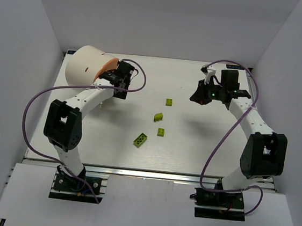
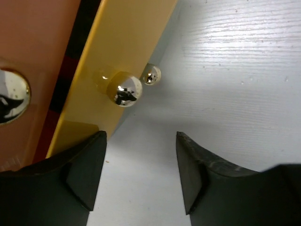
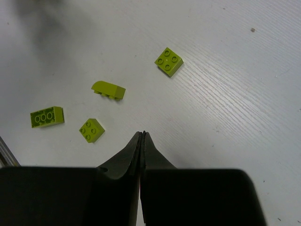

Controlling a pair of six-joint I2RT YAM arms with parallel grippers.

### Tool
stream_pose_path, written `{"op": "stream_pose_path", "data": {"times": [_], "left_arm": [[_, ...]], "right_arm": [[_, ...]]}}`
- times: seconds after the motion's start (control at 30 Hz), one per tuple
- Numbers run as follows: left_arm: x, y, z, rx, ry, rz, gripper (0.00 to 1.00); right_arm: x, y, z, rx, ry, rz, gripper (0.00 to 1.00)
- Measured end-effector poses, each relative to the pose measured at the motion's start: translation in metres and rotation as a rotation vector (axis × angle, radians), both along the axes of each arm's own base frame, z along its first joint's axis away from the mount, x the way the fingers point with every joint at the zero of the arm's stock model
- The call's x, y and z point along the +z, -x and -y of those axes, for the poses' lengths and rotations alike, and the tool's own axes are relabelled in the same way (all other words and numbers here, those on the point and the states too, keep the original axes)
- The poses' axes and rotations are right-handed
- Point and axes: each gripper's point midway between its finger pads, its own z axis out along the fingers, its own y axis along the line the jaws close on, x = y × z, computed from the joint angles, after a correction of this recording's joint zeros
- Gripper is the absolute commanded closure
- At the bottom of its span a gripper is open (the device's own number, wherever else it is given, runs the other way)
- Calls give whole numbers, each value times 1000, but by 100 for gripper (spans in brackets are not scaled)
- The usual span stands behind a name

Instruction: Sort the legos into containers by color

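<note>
Several yellow-green legos lie on the white table: a square one (image 1: 169,101) (image 3: 169,61), a sloped one (image 1: 158,116) (image 3: 109,90), a small square one (image 1: 161,132) (image 3: 92,130) and a long one (image 1: 140,139) (image 3: 46,117). No cyan or dark green legos show. The cream drum (image 1: 86,63) with the orange face (image 1: 108,66) lies at the back left. My left gripper (image 1: 113,78) (image 2: 141,165) is open and empty, just short of a shiny knob (image 2: 126,90) on a yellow-orange tray front (image 2: 117,42). My right gripper (image 1: 194,98) (image 3: 142,134) is shut and empty, right of the legos.
White walls enclose the table on the left, back and right. A second shiny knob (image 2: 11,94) sits on the drum's orange face at the left edge. Purple cables loop above both arms. A metal rail (image 1: 144,173) runs along the near table edge.
</note>
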Motion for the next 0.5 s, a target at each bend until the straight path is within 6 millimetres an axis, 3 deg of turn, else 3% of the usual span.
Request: {"op": "stream_pose_path", "data": {"times": [0.37, 0.5], "left_arm": [[2, -15, -11, 23, -32, 8, 26], [7, -18, -12, 23, -25, 23, 37]], "right_arm": [[-1, 1, 1, 15, 10, 8, 100], [-2, 1, 1, 20, 15, 13, 100]]}}
